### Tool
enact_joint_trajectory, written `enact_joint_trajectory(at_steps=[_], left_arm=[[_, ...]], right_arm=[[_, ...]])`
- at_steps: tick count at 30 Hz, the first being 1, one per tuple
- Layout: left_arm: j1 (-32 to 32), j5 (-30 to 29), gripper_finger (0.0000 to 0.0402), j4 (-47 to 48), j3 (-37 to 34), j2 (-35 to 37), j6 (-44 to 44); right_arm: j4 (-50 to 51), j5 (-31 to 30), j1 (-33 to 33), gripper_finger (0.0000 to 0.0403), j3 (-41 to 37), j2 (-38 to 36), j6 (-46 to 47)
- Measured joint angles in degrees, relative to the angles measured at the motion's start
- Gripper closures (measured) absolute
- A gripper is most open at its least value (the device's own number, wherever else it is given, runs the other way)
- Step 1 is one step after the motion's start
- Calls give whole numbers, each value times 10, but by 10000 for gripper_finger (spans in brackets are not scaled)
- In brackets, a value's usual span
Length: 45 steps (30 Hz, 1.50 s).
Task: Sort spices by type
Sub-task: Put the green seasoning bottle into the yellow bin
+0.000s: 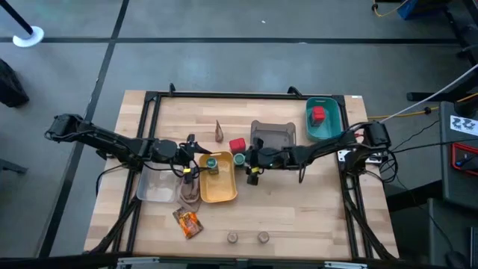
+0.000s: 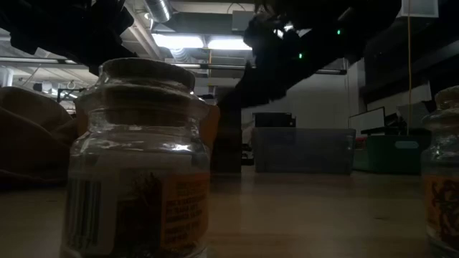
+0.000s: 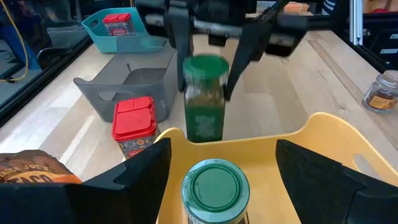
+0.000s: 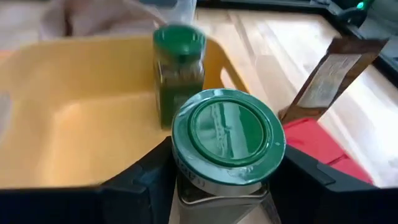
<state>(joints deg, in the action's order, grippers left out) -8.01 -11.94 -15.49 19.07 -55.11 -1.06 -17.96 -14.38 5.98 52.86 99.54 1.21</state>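
My right gripper (image 1: 246, 158) is shut on a green-lidded jar (image 4: 227, 134) at the right rim of the yellow tray (image 1: 224, 190). It also shows in the left wrist view (image 3: 205, 99). A second green-lidded jar (image 3: 214, 190) stands upright in the yellow tray. My left gripper (image 3: 222, 152) is open, with one finger on either side of that jar and apart from it. One red block (image 1: 237, 144) stands on the table. Another red block (image 1: 318, 114) is in the teal tray (image 1: 328, 128). My right gripper pinches the green-lidded jar between its two fingers (image 4: 140, 183), on the jar's upper body just under the lid (image 4: 186, 186). The fingers come from the table's right side. The jar is upright; the yellow tray's wall hides its bottom.
A grey tray (image 1: 272, 134) stands behind my right gripper. A dark sachet (image 1: 219, 132) stands at the far middle. An orange-brown sachet (image 1: 187, 222) and two tiny round jars (image 1: 233, 237) (image 1: 263, 237) lie near the front edge. A clear tray (image 1: 155, 187) and a beige cloth (image 1: 190, 193) are left of the yellow tray.
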Motion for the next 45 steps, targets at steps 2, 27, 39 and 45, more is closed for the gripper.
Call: enact_joint_trajectory(at_steps=[2,27,39,45], left_arm=[[0,0,128,0,0,0,0],[0,0,128,-2,0,0,0],[0,0,128,-1,0,0,0],[0,0,128,-1,0,0,0]], right_arm=[[3,10,0,194,0,-13,2],[-161,127,12,195,1,43,75],[-180,139,15,184,1,95,71],[-184,139,15,183,1,95,74]])
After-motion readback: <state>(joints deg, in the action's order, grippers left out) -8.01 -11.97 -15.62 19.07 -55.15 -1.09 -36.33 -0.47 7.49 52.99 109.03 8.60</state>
